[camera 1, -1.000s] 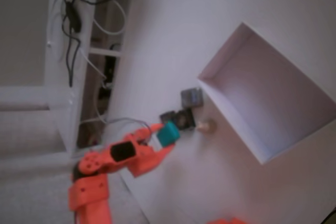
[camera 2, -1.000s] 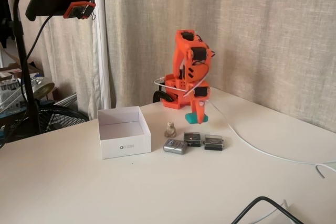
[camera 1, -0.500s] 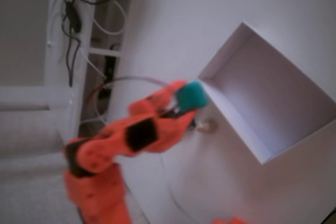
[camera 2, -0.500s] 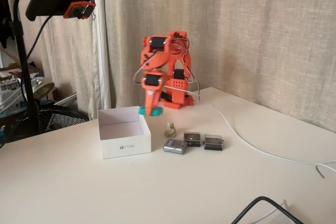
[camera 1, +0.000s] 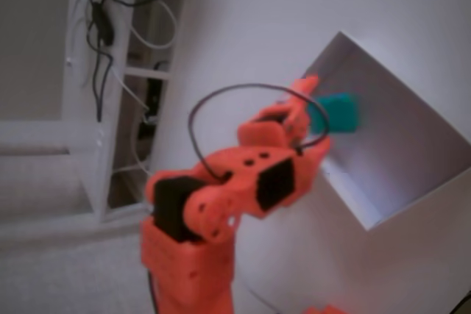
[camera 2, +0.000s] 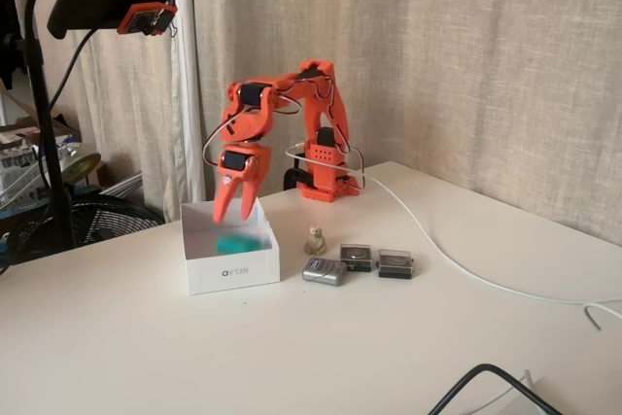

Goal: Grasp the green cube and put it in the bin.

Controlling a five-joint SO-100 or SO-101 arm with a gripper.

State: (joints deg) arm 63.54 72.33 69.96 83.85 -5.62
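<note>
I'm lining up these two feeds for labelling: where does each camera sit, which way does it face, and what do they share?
A fixed view: mounted high, looking steeply down and rotated, onto the bin; shows the orange arm and the gripper.
Another fixed view: above table height across the table, facing the curtain; shows the whole arm and its base, the gripper, plus a camera on a stand.
Shared: arm, bin, green cube.

In a fixed view, the orange arm (camera 1: 221, 204) reaches over the near wall of the bin (camera 1: 412, 159). The gripper (camera 1: 315, 119) stands with jaws spread above the bin's interior. The green cube (camera 1: 340, 113), blurred, sits clear of the fingers, inside the bin's outline.
</note>
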